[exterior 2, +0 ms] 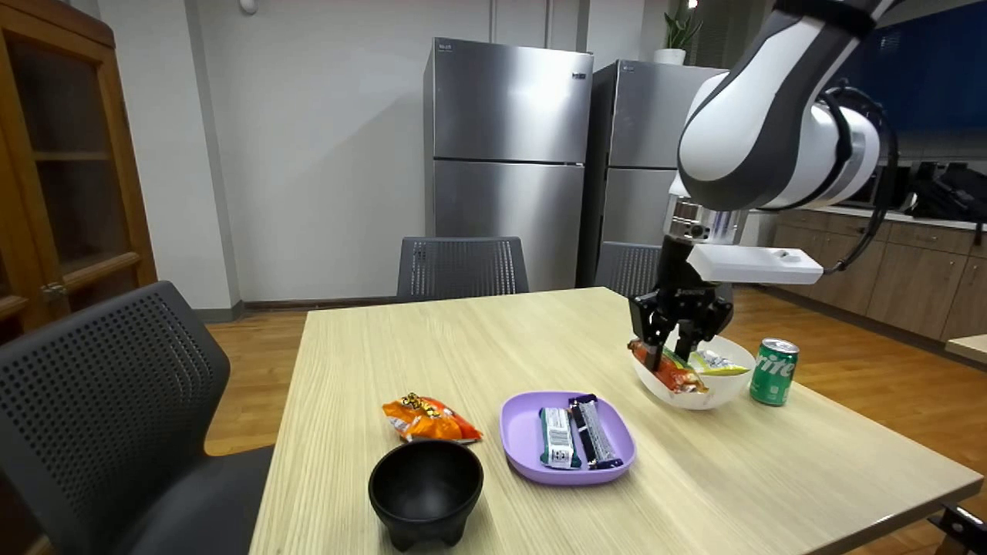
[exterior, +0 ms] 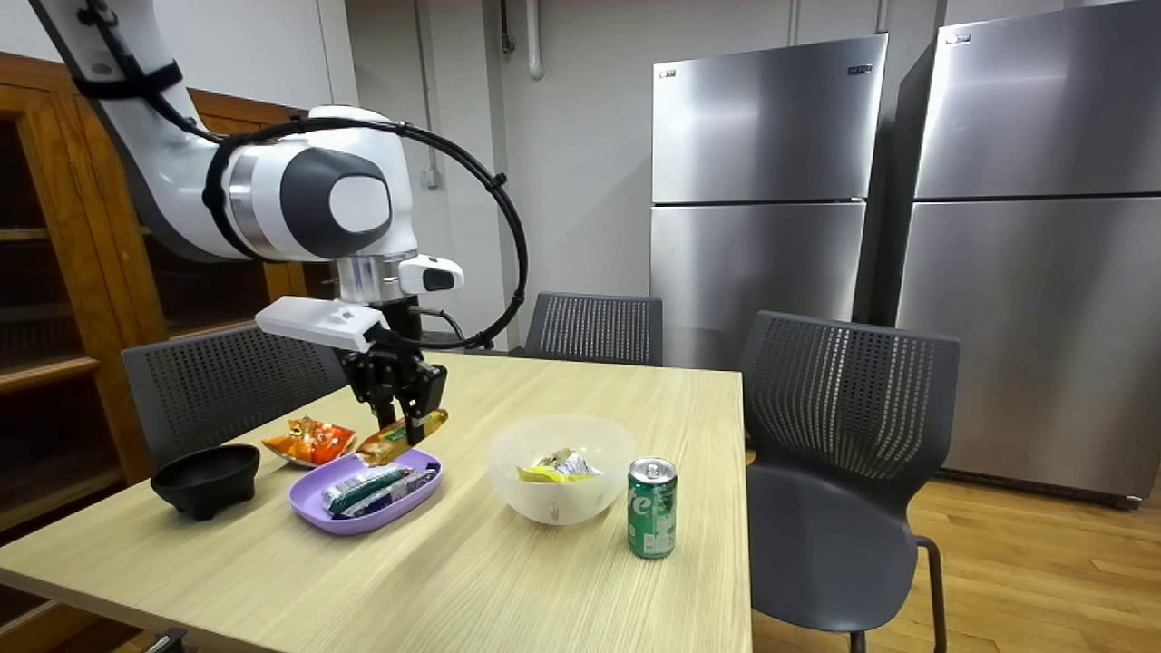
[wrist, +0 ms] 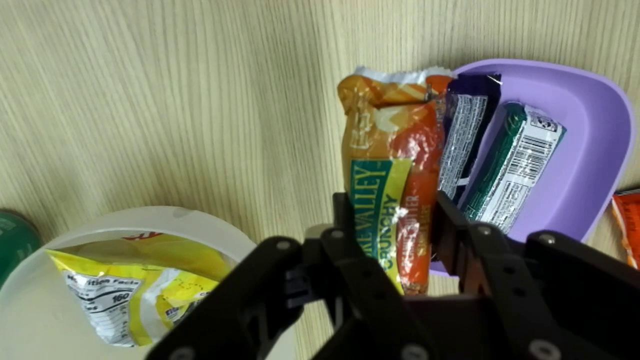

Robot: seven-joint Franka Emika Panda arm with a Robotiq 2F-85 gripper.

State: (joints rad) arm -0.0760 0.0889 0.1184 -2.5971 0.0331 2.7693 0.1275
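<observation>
My gripper [wrist: 392, 200] is shut on a wrapped granola bar [wrist: 385, 130] with an orange-red wrapper and a green and yellow label. The gripper [exterior: 399, 428] and bar [exterior: 381, 446] also show in an exterior view. The bar is held above the table, between the purple dish [wrist: 595, 135] and the translucent white bowl [wrist: 40, 310]. In the wrist view it covers part of the dish's edge. A dark purple bar [wrist: 462, 135] and a green bar [wrist: 520, 160] lie in the dish. A yellow snack bag [wrist: 145, 295] lies in the bowl.
A green soda can [exterior: 652, 512] stands beside the white bowl. An orange snack bag [exterior 2: 432, 420] and a black footed bowl [exterior 2: 426, 493] stand near the purple dish. Dark chairs [exterior: 843, 453] surround the wooden table [exterior: 453, 580]. Steel refrigerators [exterior: 762, 227] stand behind.
</observation>
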